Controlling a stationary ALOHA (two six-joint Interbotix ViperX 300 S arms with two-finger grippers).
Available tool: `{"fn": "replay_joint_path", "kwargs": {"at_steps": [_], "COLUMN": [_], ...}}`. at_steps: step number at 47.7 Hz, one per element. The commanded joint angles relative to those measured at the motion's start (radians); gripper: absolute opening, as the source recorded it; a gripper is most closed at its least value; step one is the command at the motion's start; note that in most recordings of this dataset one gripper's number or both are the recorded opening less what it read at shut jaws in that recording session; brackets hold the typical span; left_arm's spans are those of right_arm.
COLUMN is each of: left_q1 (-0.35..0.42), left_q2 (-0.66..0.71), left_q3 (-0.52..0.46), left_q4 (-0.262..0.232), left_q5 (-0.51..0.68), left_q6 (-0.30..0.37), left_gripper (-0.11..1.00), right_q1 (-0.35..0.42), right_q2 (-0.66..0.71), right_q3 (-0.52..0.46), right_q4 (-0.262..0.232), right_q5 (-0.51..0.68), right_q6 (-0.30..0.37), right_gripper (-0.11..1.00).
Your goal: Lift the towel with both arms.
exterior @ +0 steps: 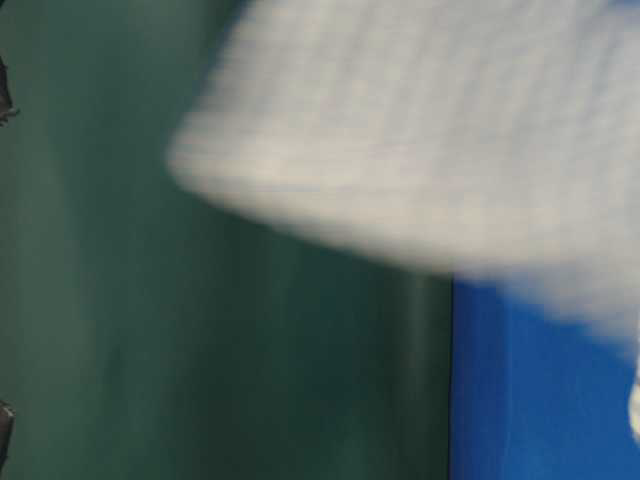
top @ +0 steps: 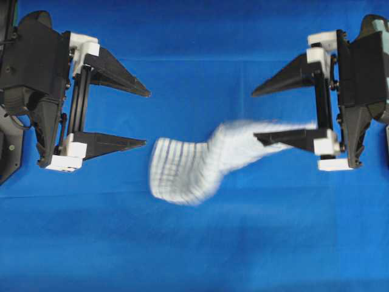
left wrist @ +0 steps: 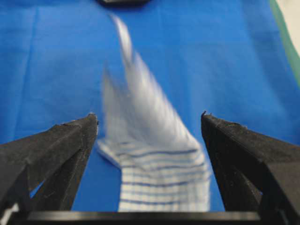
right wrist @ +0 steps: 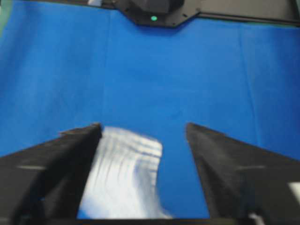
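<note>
Blurred white cloth fills the upper right of the table-level view: the towel [exterior: 420,130], smeared by motion against a green backdrop and a patch of the blue tablecloth [exterior: 540,400]. From overhead, the towel [top: 200,161] stretches as a twisted, streaky band between the two arms, its wider checked end near the middle of the tablecloth [top: 194,243] and its narrower end running toward the right gripper [top: 258,115]. That gripper's jaws are spread wide; the towel's end crosses its lower finger [top: 285,137], but whether the cloth touches the finger cannot be told through the blur. The left gripper [top: 146,118] is also spread wide, with the towel just beyond its fingertips and apart from them. Seen from the left wrist, the towel [left wrist: 159,173] shows between the parted fingers, nothing pinched. The right wrist view shows the towel [right wrist: 124,173] beside one finger [right wrist: 56,168].
</note>
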Motion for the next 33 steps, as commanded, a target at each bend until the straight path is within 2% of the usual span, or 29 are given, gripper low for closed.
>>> {"fn": "replay_joint_path", "kwargs": {"at_steps": [1,13,25,33], "left_q1": [-0.009,-0.044,-0.106,-0.130], "left_q2": [-0.017,0.012,0.132,0.233], "left_q3": [-0.012,0.009,0.055,0.089], "left_q4": [0.002,0.002,0.000,0.000], "left_q5": [-0.009,-0.009,-0.017,-0.071], "left_q6": [0.002,0.000,-0.005,-0.006], "left_gripper": [0.86,0.86,0.86,0.86], "right_q1": [0.002,0.005,0.048,0.092], "right_q2": [-0.005,0.018,0.118,0.199], "right_q3": [-0.025,-0.003,0.046,0.092], "right_q4": [-0.002,0.002,0.020,0.035], "right_q5": [-0.005,-0.005,-0.009,-0.023], "right_q6": [0.002,0.009,0.012,0.012], "right_gripper": [0.71,0.70,0.70,0.70]}}
